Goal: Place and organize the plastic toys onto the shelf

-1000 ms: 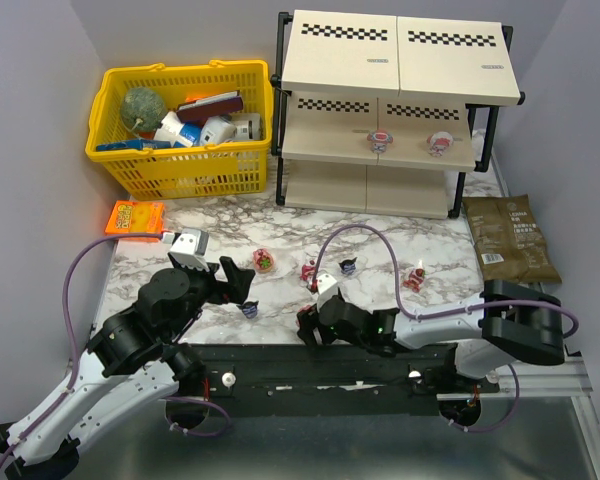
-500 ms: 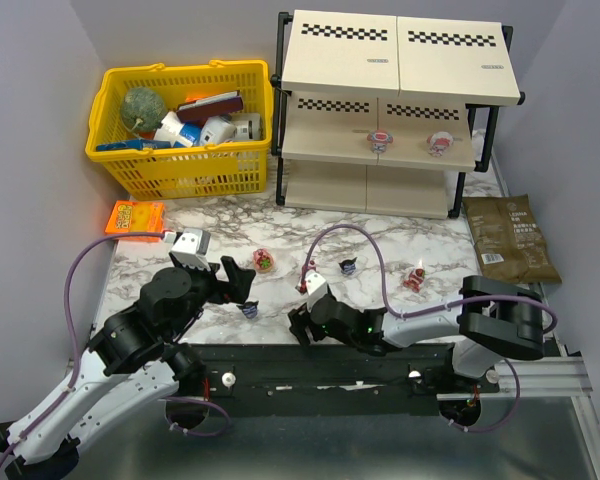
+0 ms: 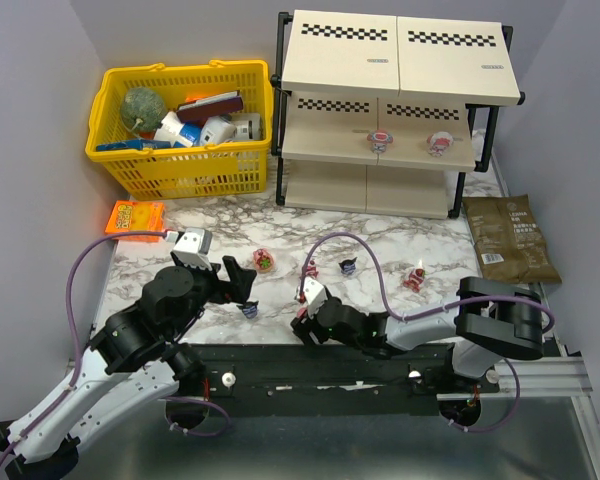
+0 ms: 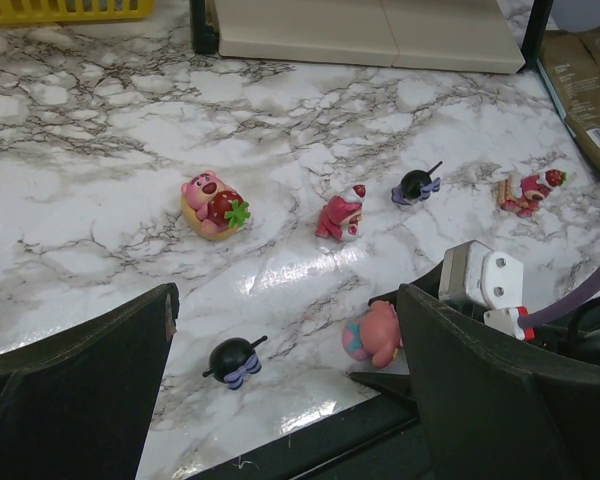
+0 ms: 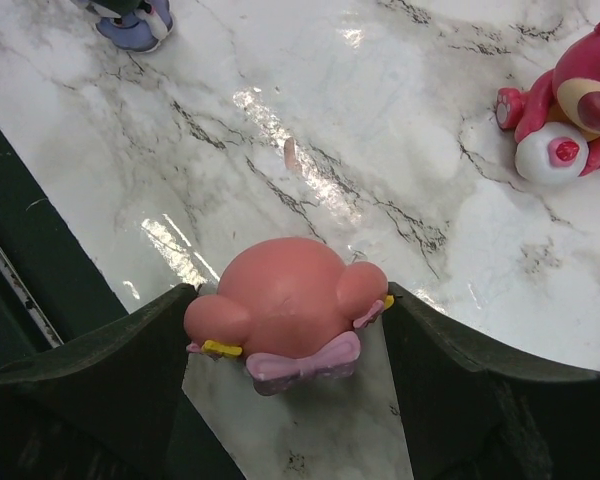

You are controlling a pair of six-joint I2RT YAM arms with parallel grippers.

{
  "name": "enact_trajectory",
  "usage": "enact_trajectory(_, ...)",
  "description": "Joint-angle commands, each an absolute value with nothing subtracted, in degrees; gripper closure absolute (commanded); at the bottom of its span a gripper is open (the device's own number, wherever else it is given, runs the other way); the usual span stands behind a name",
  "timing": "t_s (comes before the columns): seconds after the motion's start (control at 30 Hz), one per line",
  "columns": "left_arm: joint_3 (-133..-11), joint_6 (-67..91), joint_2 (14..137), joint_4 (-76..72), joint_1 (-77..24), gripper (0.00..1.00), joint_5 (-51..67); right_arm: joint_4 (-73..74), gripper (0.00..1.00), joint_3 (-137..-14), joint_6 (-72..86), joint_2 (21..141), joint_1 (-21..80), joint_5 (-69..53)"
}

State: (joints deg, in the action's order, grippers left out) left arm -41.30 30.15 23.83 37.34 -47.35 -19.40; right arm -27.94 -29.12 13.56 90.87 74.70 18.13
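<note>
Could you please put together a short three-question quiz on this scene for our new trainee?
1. How many toys stand on the shelf?
2. True or false: the pink bow toy sits between the right gripper fingers.
3. The black toy near the left gripper is: A) gripped, B) loose on the table, C) in the yellow basket.

Key: 1. Two, on the middle tier. 2. True. 3. B.

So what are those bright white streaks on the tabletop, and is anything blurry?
Lamp glare on the glossy marble table: left wrist view, streaks below the red-pink figurine; right wrist view, patches beyond the pink figurine between the right gripper fingers, which look soft-edged. Top view is sharp.
</note>
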Motion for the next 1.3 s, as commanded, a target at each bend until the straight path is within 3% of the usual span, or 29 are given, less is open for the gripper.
enact_trajectory(0.0,-40.5,29.8,24.0,36.3,-47.1,0.01,-18.5,-29.2,0.19,-26.9,11.2,92.0,75.1,15.9)
enact_trajectory(0.2,-40.5,29.8,24.0,36.4,-47.1,0.01,-18.4,-30.8,0.23,-26.3,12.5,91.3,75.1,18.5)
enact_trajectory(0.53,-40.4,29.8,23.8,36.4,-47.1,0.01,-18.4,-32.4,0.56,-26.5,12.7,91.4,75.1,18.3)
enact_trajectory(0.63,-40.4,29.7,23.8,36.3,-47.2,0.01,-18.2,-33.4,0.62,-26.0,13.4,90.0,75.1,19.2)
enact_trajectory(0.83,-40.4,29.7,23.7,36.3,-47.2,0.01,-18.1,-32.2,0.63,-26.4,14.0,87.9,75.1,20.5)
enact_trajectory(0.97,-40.5,29.7,23.6,36.3,-47.1,0.01,-18.2,-30.4,0.55,-26.7,14.8,87.5,75.1,21.6)
enact_trajectory(1.2,-40.4,29.8,23.3,36.2,-47.1,0.01,-18.2,-28.7,0.55,-26.1,17.6,84.6,75.1,23.6)
enact_trajectory(1.27,-40.4,29.8,23.5,36.2,-47.1,0.01,-18.1,-28.0,0.48,-26.5,16.9,83.5,75.2,22.9)
